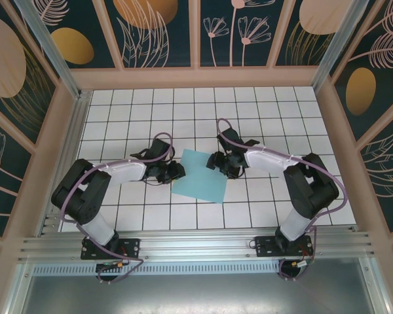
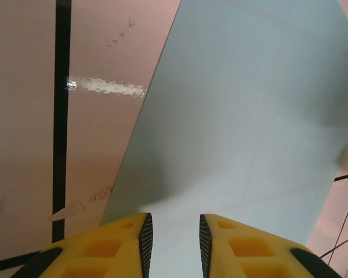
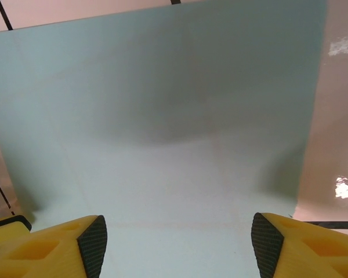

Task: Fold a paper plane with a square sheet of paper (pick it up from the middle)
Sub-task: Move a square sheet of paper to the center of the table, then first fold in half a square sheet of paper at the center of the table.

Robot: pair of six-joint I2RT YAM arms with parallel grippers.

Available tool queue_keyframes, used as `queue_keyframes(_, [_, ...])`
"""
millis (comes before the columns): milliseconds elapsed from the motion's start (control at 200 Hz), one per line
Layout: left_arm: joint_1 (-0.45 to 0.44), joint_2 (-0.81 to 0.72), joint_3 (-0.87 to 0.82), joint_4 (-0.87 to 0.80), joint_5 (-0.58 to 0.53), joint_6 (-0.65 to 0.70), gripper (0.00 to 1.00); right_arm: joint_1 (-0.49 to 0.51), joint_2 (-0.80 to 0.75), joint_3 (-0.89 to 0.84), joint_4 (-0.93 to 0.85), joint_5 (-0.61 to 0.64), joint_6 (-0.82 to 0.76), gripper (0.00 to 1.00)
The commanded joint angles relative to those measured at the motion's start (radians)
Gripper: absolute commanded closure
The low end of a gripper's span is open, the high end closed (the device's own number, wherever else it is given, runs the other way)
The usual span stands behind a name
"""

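Square sheet of paper (image 1: 200, 174) lying on worktop (image 1: 118, 118), plain lt turquoise, faint creases showing. L fingers (image 2: 104, 249) sitting narrowly parted, R fingers (image 3: 52, 243) wide apart; both gripping nothing.

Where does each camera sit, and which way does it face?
Top external: above and behind, looking down at the tiled table; both arms, sheet of paper between them.
Left wrist: on the left hand, facing along the sheet's edge; yellow fingers show.
Right wrist: on the right hand, facing across the sheet; fingers spread wide.
Shared: the sheet.

White grid-tiled table (image 1: 118, 124) — teal floral wall panels (image 1: 157, 29) standing around its edges.
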Motion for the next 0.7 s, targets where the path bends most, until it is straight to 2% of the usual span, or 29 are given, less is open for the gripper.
queue_keyframes(0, [-0.001,0.031,0.016,0.031,0.020,-0.013,0.71,0.005,0.035,0.009,-0.035,0.006,-0.008,0.27])
queue_keyframes(335, [-0.003,0.078,0.007,0.005,0.009,-0.005,0.74,0.009,0.102,0.020,0.047,-0.089,-0.035,0.22])
queue_keyframes(560, [-0.003,0.105,0.012,-0.026,-0.003,0.013,0.75,0.011,0.129,0.025,0.100,-0.125,-0.046,0.13])
queue_keyframes(696, [-0.003,0.109,0.018,-0.049,-0.013,0.028,0.75,0.011,0.143,0.038,0.135,-0.140,-0.047,0.11])
